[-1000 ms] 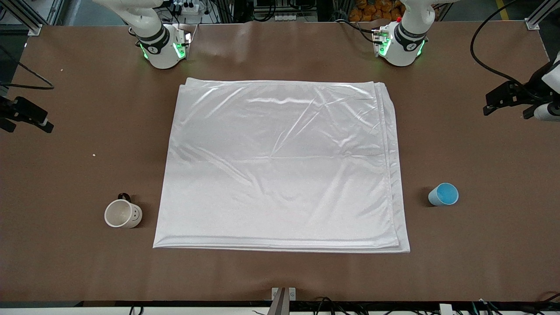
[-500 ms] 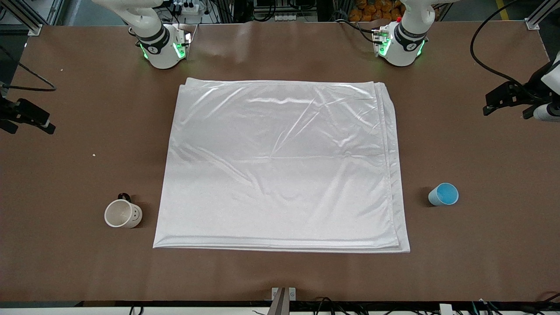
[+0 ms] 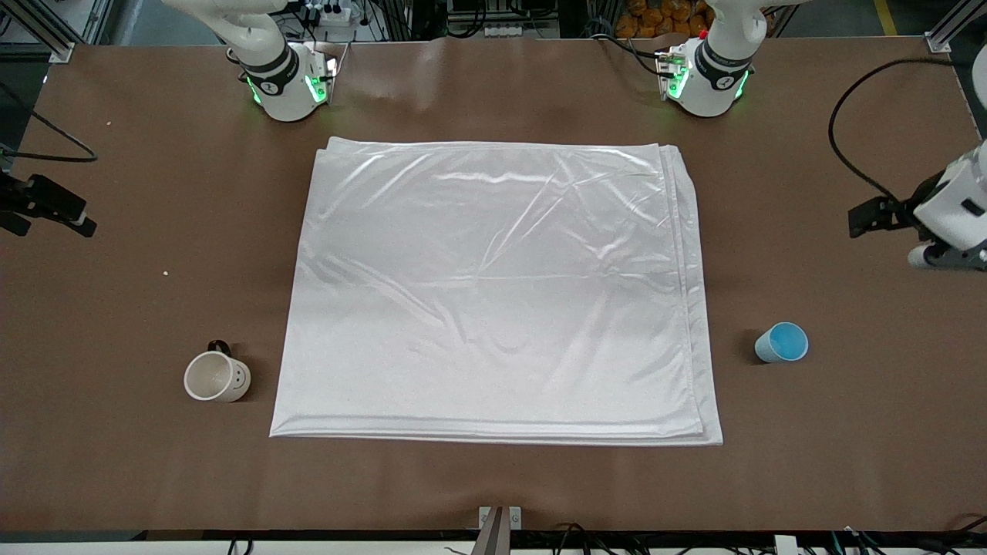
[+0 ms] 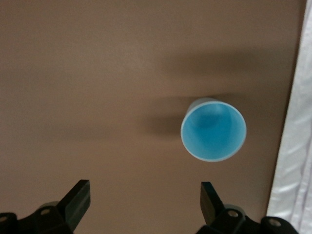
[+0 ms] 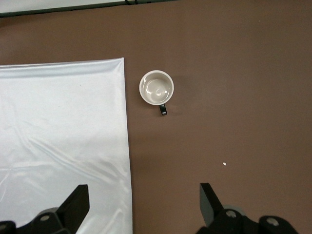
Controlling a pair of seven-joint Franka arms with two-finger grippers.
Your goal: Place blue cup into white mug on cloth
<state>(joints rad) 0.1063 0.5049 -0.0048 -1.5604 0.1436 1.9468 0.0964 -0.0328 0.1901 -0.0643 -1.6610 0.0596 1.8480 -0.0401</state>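
The blue cup [image 3: 781, 342] stands upright on the bare table beside the cloth's edge, toward the left arm's end; it also shows in the left wrist view [image 4: 213, 129]. The white mug [image 3: 217, 376] stands upright on the bare table beside the cloth's other edge, also seen from above in the right wrist view [image 5: 156, 87]. The cloth [image 3: 493, 285] lies flat mid-table. My left gripper [image 4: 145, 200] is open and empty, above bare table near the cup. My right gripper [image 5: 144, 200] is open and empty, high over the cloth's edge [image 5: 127, 161] near the mug.
The left arm's wrist [image 3: 952, 208] hangs at the table's end with a black cable [image 3: 840, 146] looping to it. Both arm bases [image 3: 285, 85] stand along the table's back edge. A small white crumb [image 3: 165, 272] lies on the table.
The left arm's hand has come down and toward the blue cup. The right arm's hand has barely shifted. Cup, mug and cloth have not moved.
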